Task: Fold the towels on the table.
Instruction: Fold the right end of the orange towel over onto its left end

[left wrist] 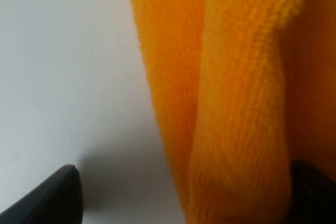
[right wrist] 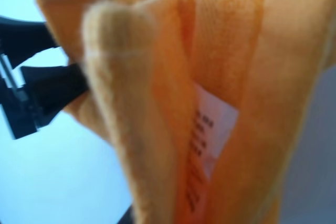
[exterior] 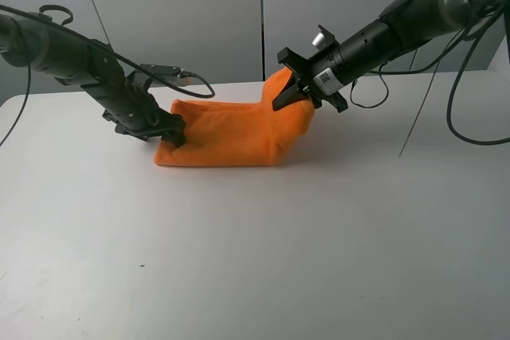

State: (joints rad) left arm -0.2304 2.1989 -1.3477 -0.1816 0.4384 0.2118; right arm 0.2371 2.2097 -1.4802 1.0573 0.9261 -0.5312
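Observation:
The orange towel (exterior: 235,137) lies folded on the white table (exterior: 255,260), its right corner lifted. My right gripper (exterior: 293,91) is shut on that raised corner and holds it above the table. In the right wrist view the towel (right wrist: 157,103) fills the frame, its white label (right wrist: 214,129) shows, and my fingers are hidden behind the cloth. My left gripper (exterior: 174,129) sits at the towel's left end. In the left wrist view its fingers (left wrist: 58,198) stand wide apart, with a towel fold (left wrist: 236,108) between them against one side and bare table beside the other.
Black cables (exterior: 462,101) hang from the right arm down to the table at the back right. A grey wall panel (exterior: 263,13) stands behind the table's far edge. Bare tabletop spreads in front of the towel.

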